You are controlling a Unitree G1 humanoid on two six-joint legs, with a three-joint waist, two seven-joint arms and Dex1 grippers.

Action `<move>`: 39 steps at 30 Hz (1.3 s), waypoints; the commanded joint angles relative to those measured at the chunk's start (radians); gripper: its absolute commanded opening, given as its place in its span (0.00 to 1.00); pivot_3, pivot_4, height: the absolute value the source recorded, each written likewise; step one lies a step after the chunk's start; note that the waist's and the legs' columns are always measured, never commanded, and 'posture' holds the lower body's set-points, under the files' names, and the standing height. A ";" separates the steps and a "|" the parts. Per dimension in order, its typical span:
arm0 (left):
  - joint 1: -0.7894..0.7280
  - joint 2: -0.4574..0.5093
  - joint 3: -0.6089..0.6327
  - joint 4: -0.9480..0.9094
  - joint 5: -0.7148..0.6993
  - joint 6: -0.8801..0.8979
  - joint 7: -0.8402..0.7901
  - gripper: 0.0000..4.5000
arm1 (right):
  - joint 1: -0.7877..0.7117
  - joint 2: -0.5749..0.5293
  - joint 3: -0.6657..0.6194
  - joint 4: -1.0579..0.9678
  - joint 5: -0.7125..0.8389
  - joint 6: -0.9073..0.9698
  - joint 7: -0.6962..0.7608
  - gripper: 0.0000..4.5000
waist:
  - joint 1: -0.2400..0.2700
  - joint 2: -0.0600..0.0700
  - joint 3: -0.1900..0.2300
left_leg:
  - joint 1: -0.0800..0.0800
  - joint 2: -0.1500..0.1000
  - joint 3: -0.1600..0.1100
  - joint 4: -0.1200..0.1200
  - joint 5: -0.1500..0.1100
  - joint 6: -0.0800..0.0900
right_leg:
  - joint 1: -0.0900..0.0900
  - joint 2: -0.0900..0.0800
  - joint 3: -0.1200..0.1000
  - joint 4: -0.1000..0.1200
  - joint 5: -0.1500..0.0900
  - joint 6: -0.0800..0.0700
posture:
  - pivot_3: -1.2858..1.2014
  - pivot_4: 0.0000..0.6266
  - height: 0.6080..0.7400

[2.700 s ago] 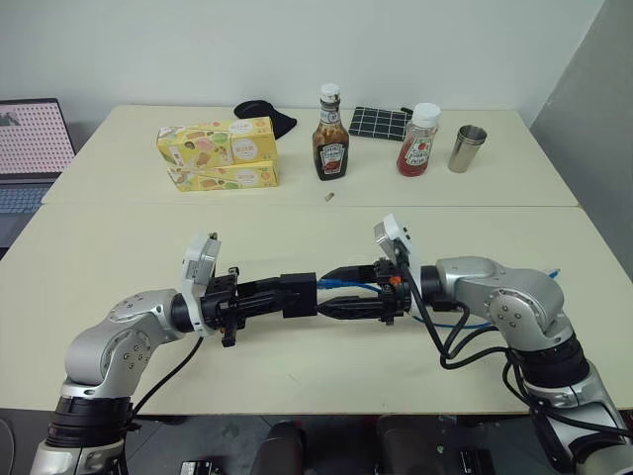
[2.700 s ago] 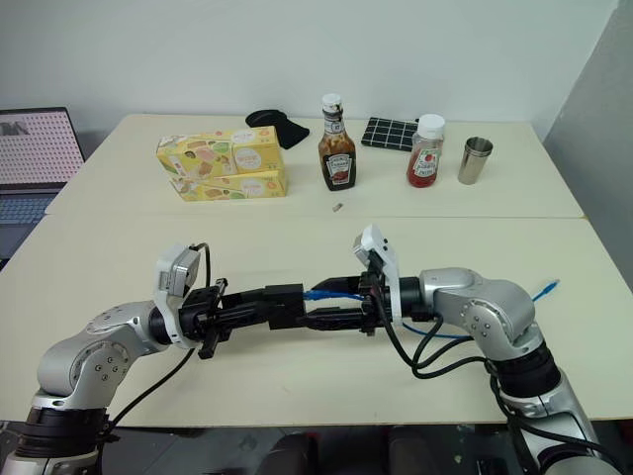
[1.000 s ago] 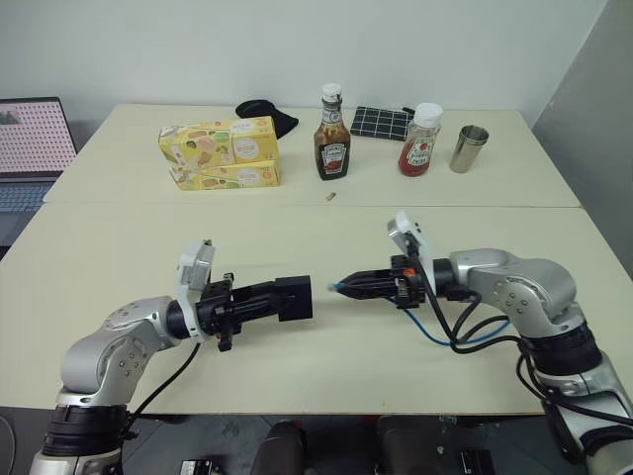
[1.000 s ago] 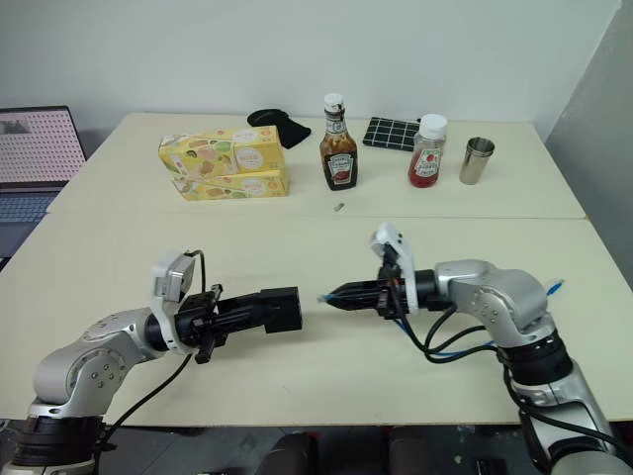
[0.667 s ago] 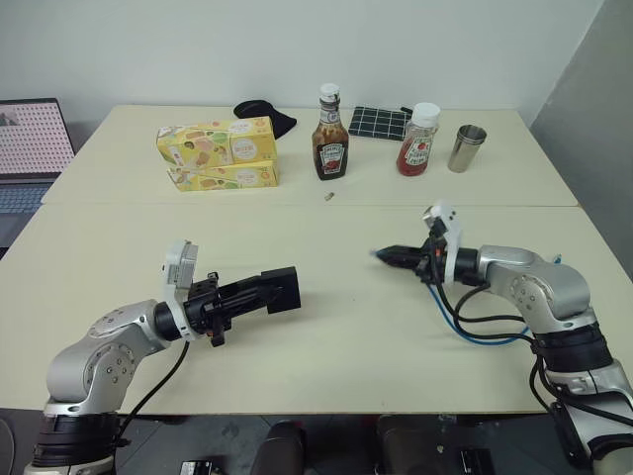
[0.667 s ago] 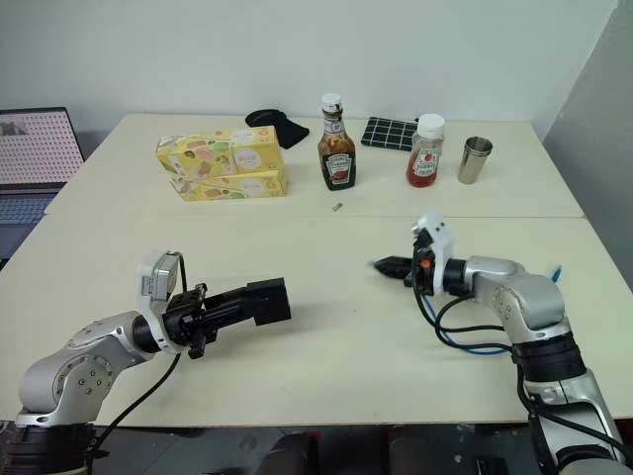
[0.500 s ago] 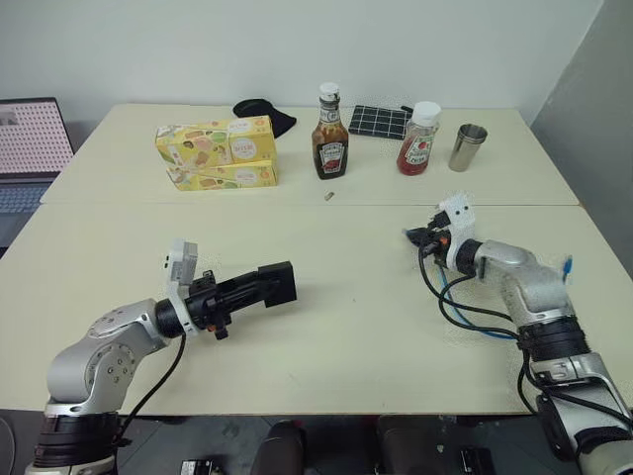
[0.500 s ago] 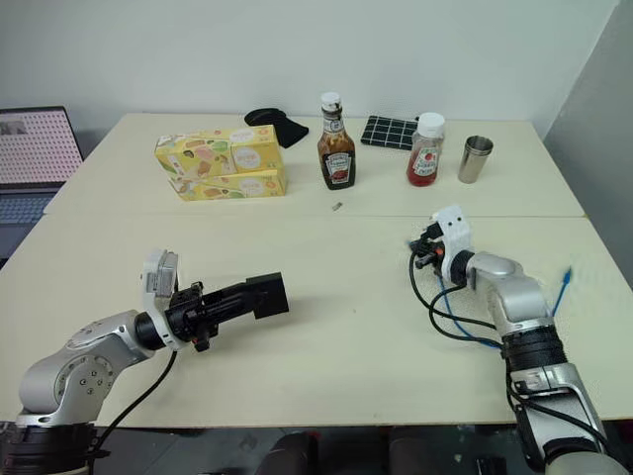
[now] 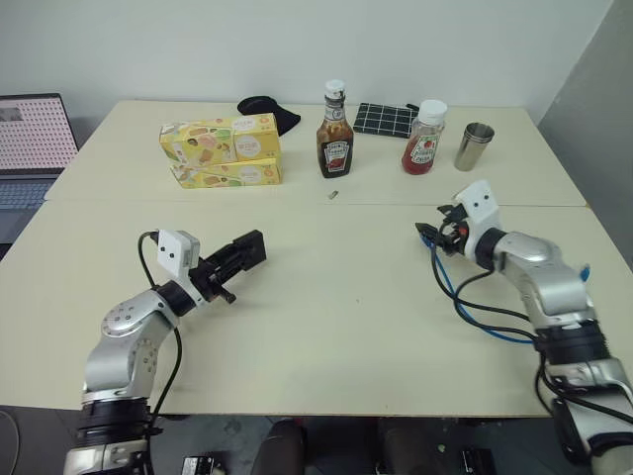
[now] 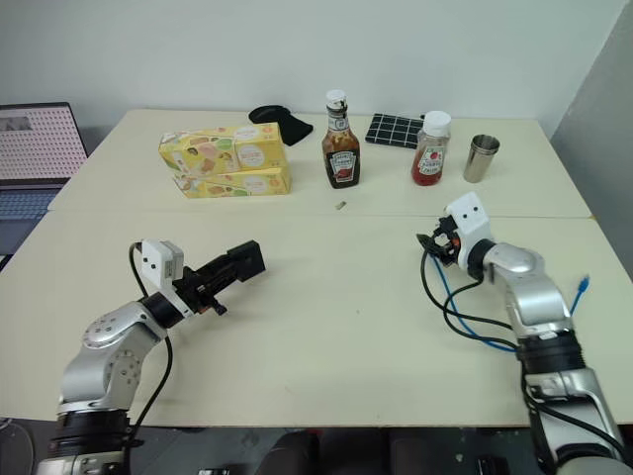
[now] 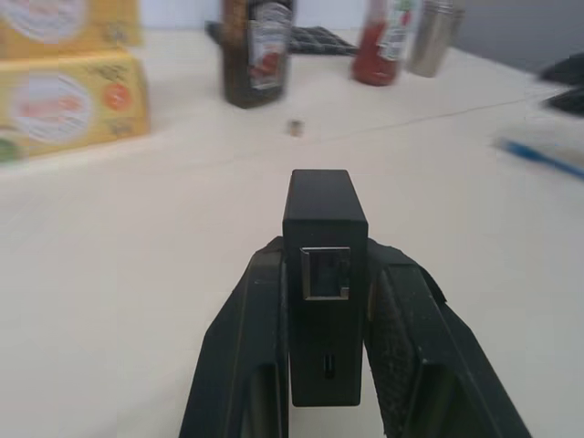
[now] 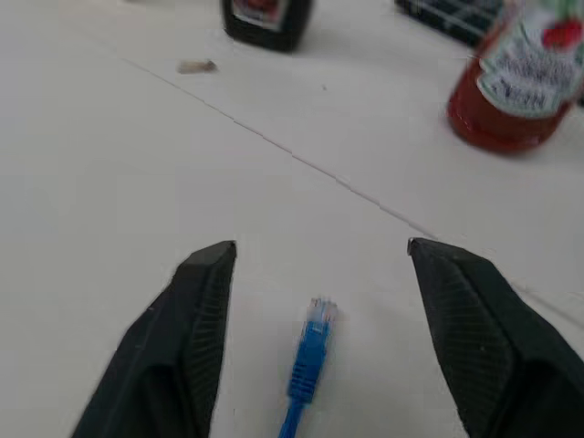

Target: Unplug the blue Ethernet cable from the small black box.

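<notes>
My left gripper (image 11: 324,266) is shut on the small black box (image 11: 326,228), whose port faces the left wrist camera with nothing plugged in. The head views show the box (image 9: 248,249) held low over the table's left half. Over the table's right half, my right gripper (image 12: 326,255) stands open. The clear plug of the blue Ethernet cable (image 12: 312,347) lies free between its fingers, touching neither. The rest of the cable (image 9: 467,305) loops across the table beside the right arm, and its other end (image 9: 585,269) rests near the right edge.
At the back of the table stand yellow cartons (image 9: 220,150), a brown sauce bottle (image 9: 334,134), a red sauce bottle (image 9: 422,139) and a metal cup (image 9: 474,146). Behind them lie a black grid pad (image 9: 381,119) and a black cloth (image 9: 265,107). A laptop (image 9: 35,134) sits far left.
The plug came out of the box and both arms drew apart. The left gripper carried the box leftward; the right gripper swung right, opened and let the plug go.
</notes>
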 commanded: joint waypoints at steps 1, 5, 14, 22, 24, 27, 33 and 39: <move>-0.044 -0.038 0.023 0.099 0.116 -0.244 0.107 0.17 | 0.011 -0.023 0.056 -0.209 0.063 0.036 0.130 0.88 | -0.003 0.000 0.000 | 0.000 0.000 0.000 0.000 0.000 0.000 | 0.000 0.000 0.000 0.001 0.000 0.000 | 0.52 0.24 1.00; -0.094 -0.091 0.058 0.242 0.144 -0.395 0.202 0.17 | -0.024 0.016 0.116 -0.272 0.051 0.059 0.137 0.88 | -0.004 0.000 0.000 | 0.001 0.000 -0.001 0.001 0.000 0.000 | 0.000 0.000 0.000 0.002 0.000 0.000 | 0.52 0.24 1.00; -0.176 -0.128 0.066 0.501 0.148 -0.518 0.242 0.17 | -0.074 0.120 0.206 -0.318 0.064 0.117 0.161 0.88 | -0.001 -0.001 0.000 | 0.000 -0.001 -0.003 0.002 0.000 0.000 | 0.000 0.000 -0.003 0.002 0.000 0.000 | 0.52 0.24 1.00; -0.150 -0.140 0.055 0.526 0.117 -0.505 0.193 0.52 | -0.079 0.135 0.236 -0.314 0.031 0.125 0.157 0.88 | -0.002 -0.001 -0.001 | 0.000 -0.002 -0.004 0.002 0.000 0.000 | 0.000 0.000 -0.003 0.003 0.000 0.000 | 0.52 0.24 1.00; -0.127 -0.144 0.060 0.512 0.109 -0.489 0.190 0.61 | -0.075 0.133 0.238 -0.318 0.029 0.128 0.157 0.88 | -0.003 -0.001 -0.001 | 0.001 -0.002 -0.004 0.002 0.000 0.000 | 0.000 0.000 -0.003 0.003 0.000 0.000 | 0.52 0.24 1.00; -0.083 -0.148 0.063 0.464 0.096 -0.450 0.198 0.77 | -0.069 0.135 0.240 -0.328 0.030 0.137 0.156 0.88 | -0.005 0.000 -0.001 | 0.001 -0.001 -0.003 0.002 0.000 0.000 | 0.001 0.000 -0.002 0.003 0.000 0.000 | 0.52 0.24 1.00; 0.085 -0.124 0.056 0.212 0.083 -0.330 0.218 1.00 | -0.027 0.132 0.232 -0.362 0.039 0.176 0.137 0.88 | -0.013 0.000 -0.001 | 0.002 0.000 -0.004 0.001 0.000 0.000 | 0.001 -0.001 -0.001 0.003 0.000 0.000 | 0.52 0.24 1.00; 0.233 -0.045 0.058 -0.048 0.079 -0.107 0.236 1.00 | 0.051 0.100 0.151 -0.409 0.071 0.235 0.100 0.88 | -0.011 0.000 -0.001 | 0.002 0.001 -0.007 0.001 0.000 0.000 | 0.001 -0.001 -0.002 0.003 0.000 0.000 | 0.52 0.24 1.00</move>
